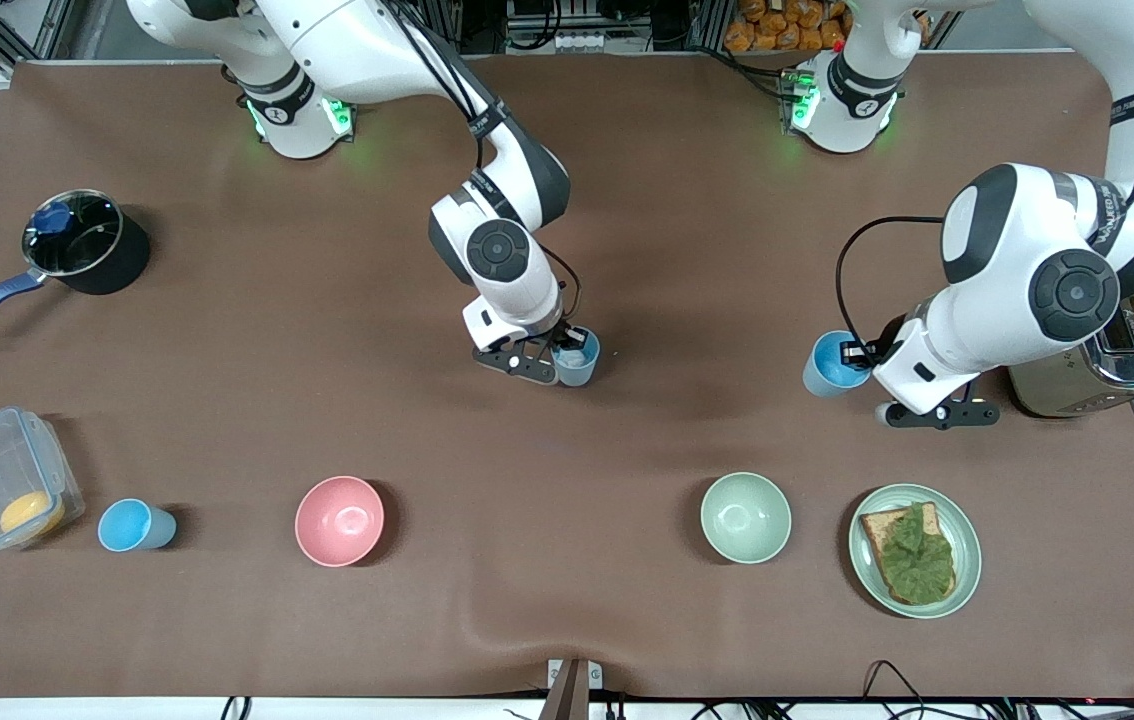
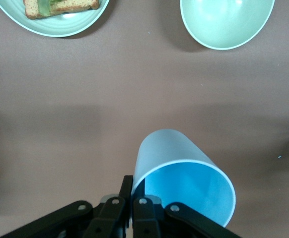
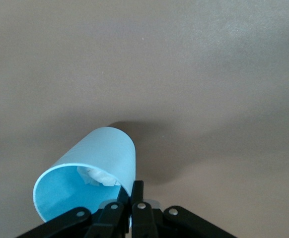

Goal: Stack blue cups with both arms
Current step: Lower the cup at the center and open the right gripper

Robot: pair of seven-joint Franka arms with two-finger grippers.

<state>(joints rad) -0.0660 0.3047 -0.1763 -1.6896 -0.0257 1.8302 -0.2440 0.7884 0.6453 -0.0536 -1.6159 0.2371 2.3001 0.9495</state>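
Plate [image 1: 967, 560] nearest; "DUALFEED" on left arm [image 1: 1117, 215].

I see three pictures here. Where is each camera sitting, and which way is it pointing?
Front view: high across the table, facing both arms' bases; shows the whole brown table, both arms, and a third blue cup standing alone.
Left wrist view: on the left arm's wrist, looking down past the left gripper, shut on the rim of a blue cup; green bowl and toast plate also show.
Right wrist view: on the right arm's wrist, looking down past the right gripper, shut on its own cup.
Shared: the green bowl in front and left wrist views.
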